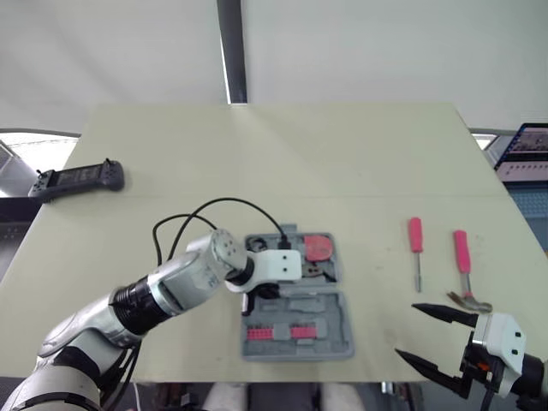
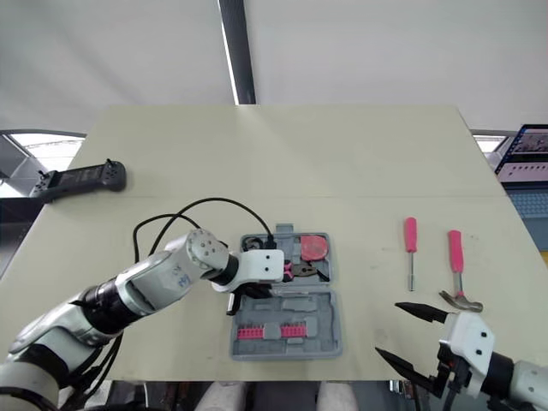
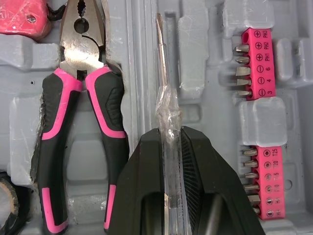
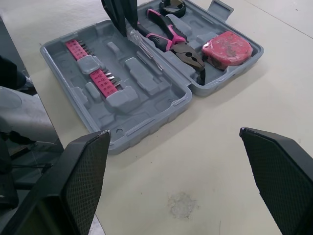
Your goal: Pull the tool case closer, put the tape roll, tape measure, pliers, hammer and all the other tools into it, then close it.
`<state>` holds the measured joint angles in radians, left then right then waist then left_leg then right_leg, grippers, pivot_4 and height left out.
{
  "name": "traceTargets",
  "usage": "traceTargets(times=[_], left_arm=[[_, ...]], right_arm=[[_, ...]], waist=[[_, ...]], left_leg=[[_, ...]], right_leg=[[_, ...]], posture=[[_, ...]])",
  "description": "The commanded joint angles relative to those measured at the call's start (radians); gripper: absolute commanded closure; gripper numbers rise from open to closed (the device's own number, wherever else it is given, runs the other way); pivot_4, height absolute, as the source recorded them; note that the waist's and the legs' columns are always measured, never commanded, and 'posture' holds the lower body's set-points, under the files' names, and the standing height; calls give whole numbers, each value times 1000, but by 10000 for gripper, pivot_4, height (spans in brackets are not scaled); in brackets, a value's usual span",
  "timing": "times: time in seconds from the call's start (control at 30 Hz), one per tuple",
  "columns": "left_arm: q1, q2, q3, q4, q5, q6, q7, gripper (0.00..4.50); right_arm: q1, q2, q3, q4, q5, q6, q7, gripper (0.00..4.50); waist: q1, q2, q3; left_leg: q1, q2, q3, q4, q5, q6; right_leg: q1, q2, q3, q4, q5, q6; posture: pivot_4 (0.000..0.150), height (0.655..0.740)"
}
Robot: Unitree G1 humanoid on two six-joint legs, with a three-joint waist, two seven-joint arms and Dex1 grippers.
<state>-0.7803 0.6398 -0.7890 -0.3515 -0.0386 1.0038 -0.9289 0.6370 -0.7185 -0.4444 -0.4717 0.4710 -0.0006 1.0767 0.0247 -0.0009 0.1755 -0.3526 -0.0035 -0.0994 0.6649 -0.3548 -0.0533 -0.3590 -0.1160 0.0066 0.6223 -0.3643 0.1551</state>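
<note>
Two tools lie loose on the table point(image 1: 257, 154), well apart from the case: a pink-handled screwdriver point(image 1: 415, 235) and, just beside it, the hammer point(image 1: 462, 253). The right gripper point(image 1: 407, 330) hangs near the hammer's head with its fingers spread wide and empty. The tool case point(image 1: 338, 342) sits open near the table's front edge, and the pliers point(image 3: 80, 54), tape measure point(image 4: 226, 47) and tape roll point(image 3: 15, 205) already lie in its far half. The left gripper point(image 3: 171, 134) is over the case, pinching the clear handle of a thin screwdriver point(image 3: 163, 58) whose shaft points along the ridge beside the pliers. The main risk, as I judge it, is a release off its recess. A slim tool left across that ridge or on the moulded bumps near the pink bit strip point(image 3: 257, 63) would likely stop the lid from shutting. The smooth handle could also twist in the pads. Pressing down hard might shove the case towards the table edge.
</note>
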Motion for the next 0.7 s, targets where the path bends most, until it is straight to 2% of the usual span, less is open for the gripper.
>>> traceTargets(times=[0.03,0.7], left_arm=[[-5,-10,-5,-24,12,-3,-5,44773],[0,-37,-31,13,33,-19,0,44773]], right_arm=[[6,8,-15,-19,8,-15,4,0],[3,14,-9,-26,-6,-10,-10,0]], waist=[[0,0,0],[0,0,0]], left_leg=[[0,0,0,0,0,0],[0,0,0,0,0,0]], right_leg=[[0,0,0,0,0,0],[0,0,0,1,0,0]], posture=[[1500,7400],[1500,7400]])
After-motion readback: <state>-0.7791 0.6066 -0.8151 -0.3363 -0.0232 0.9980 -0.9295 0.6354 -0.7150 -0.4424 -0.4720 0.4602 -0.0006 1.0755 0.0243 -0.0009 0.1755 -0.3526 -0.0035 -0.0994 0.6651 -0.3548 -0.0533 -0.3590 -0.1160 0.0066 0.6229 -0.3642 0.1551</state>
